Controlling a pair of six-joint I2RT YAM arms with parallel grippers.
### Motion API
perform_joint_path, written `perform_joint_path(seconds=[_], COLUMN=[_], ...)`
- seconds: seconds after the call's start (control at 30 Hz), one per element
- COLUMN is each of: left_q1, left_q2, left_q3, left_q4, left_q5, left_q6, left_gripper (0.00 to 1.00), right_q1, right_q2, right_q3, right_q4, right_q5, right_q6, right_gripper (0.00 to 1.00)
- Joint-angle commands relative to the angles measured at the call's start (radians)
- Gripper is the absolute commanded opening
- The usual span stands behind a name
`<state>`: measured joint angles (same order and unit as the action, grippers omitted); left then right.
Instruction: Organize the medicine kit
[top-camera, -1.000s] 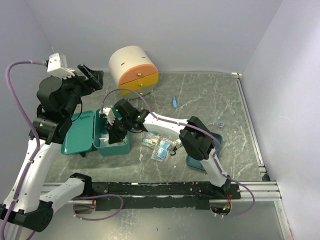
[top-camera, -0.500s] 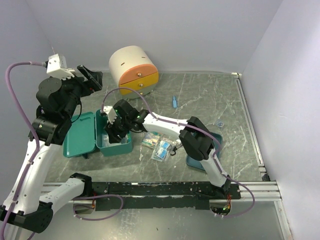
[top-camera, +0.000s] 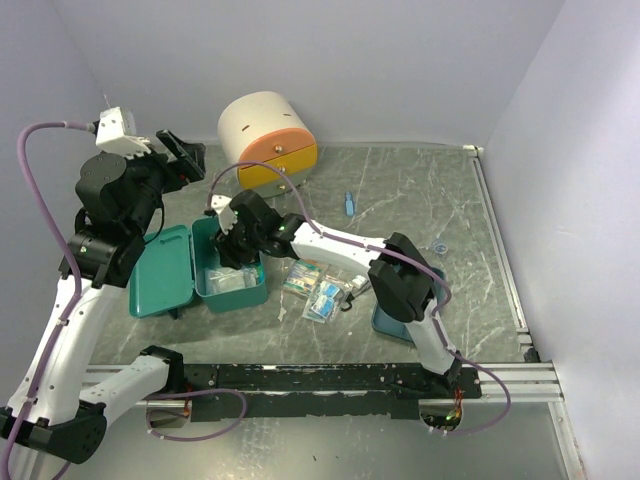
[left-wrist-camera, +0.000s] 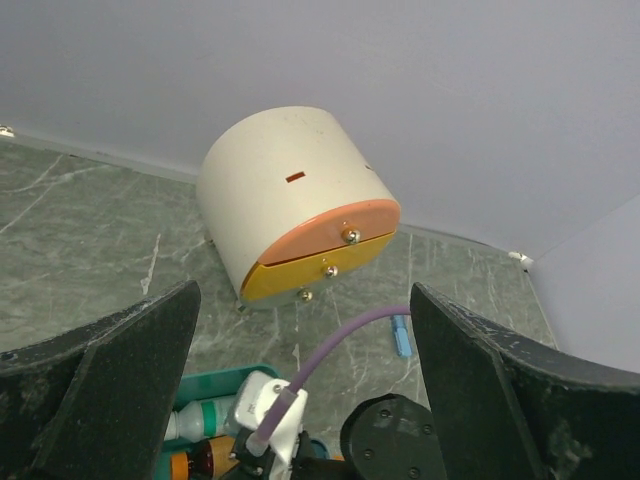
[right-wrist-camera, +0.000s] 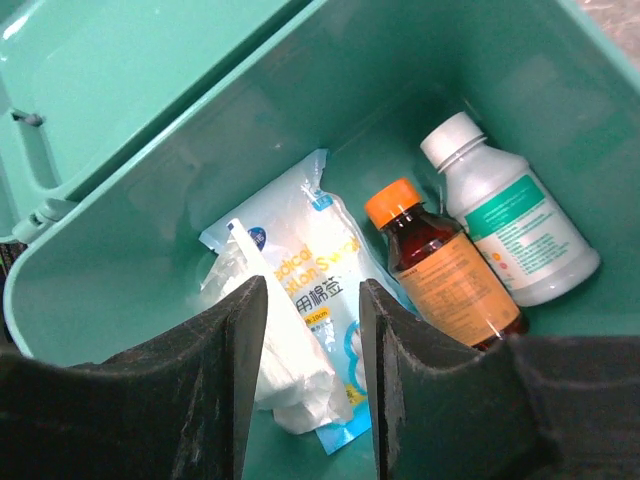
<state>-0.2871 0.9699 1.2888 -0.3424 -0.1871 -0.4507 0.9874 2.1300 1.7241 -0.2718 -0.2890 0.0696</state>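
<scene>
The medicine kit (top-camera: 165, 272) is a teal-green box with round corners, on the left side of the table (top-camera: 420, 200), lid lying open. The right gripper (right-wrist-camera: 305, 390) hangs over it, fingers a little apart, holding nothing. Only its wrist view shows inside: a white bag (right-wrist-camera: 300, 290), a brown bottle (right-wrist-camera: 445, 275) and a white bottle (right-wrist-camera: 515, 235). The left gripper (left-wrist-camera: 302, 300) is up high, wide open, empty.

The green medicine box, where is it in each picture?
Top external: medicine kit left of centre, lid open.
Left wrist: only its rim, at the bottom edge.
Right wrist: its inside fills the picture.
Shared landmark: white bottle inside, in both wrist views.
</scene>
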Motion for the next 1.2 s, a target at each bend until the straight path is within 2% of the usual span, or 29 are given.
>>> perform_joint_path(seconds=[0.0, 0.23, 0.43, 0.57, 0.67, 0.77, 0.9, 1.07, 1.17], left_q1=[-0.003, -0.003, -0.003, -0.003, -0.003, -0.003, -0.003, -0.003, -0.002], left_q2=[0.001, -0.032, -0.072, -0.066, -0.053, -0.036, -0.01, 0.012, -0.008], left_q3=[-0.001, -0.058, -0.194, -0.258, -0.295, -0.317, -0.32, -0.328, -0.339], left_q4=[-0.014, -0.055, -0.104, -0.144, -0.174, -0.218, -0.274, -0.321, -0.302], left_q5=[-0.031, -0.005, 0.104, 0.156, 0.183, 0.141, 0.045, -0.05, -0.066], left_q6=[0.028, 0.096, 0.146, 0.098, 0.047, 0.001, -0.037, -0.099, -0.114], left_gripper=[0.98, 0.98, 0.98, 0.98, 0.89, 0.87, 0.91, 0.95, 0.95], right_q1=[-0.004, -0.02, -0.082, -0.12, -0.164, -0.224, -0.296, -0.393, -0.41], right_q2=[-0.08, -0.176, -0.293, -0.37, -0.435, -0.483, -0.504, -0.488, -0.475], right_q3=[-0.023, -0.089, -0.246, -0.336, -0.42, -0.487, -0.541, -0.615, -0.633], right_q4=[0.081, 0.203, 0.31, 0.287, 0.255, 0.193, 0.067, 0.0, -0.014], right_q5=[0.056, 0.071, 0.189, 0.36, 0.46, 0.491, 0.47, 0.241, 0.174], right_q6=[0.025, 0.138, 0.265, 0.344, 0.429, 0.51, 0.568, 0.573, 0.536], right_gripper=[0.42, 0.45, 0.48, 0.5, 0.53, 0.54, 0.55, 0.56, 0.57])
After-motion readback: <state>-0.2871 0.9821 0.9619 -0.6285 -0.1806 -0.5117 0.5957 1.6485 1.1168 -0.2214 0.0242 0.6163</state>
